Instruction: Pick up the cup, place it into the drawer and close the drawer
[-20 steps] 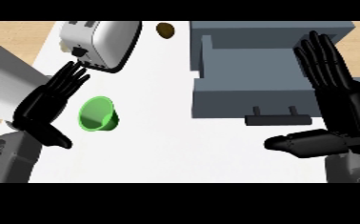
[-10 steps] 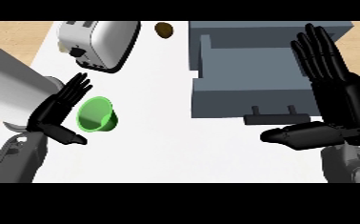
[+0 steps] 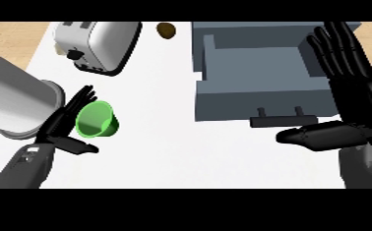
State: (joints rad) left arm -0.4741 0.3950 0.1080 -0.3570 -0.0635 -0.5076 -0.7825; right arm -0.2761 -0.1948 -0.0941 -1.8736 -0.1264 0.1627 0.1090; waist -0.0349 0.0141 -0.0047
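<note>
Here my left hand (image 3: 64, 124), fingers straight, flanks the glossy green tapered cup (image 3: 97, 119); right hand (image 3: 335, 102) spread beside the boxy grey drawer (image 3: 254, 77).

No text, label, brand, number or sign can be read anywhere in the head view. The toaster (image 3: 98, 45) near the counter's far left corner carries no legible marking, and the green cup (image 3: 98, 119) and the grey drawer (image 3: 254, 77) have plain surfaces with no writing.
</note>
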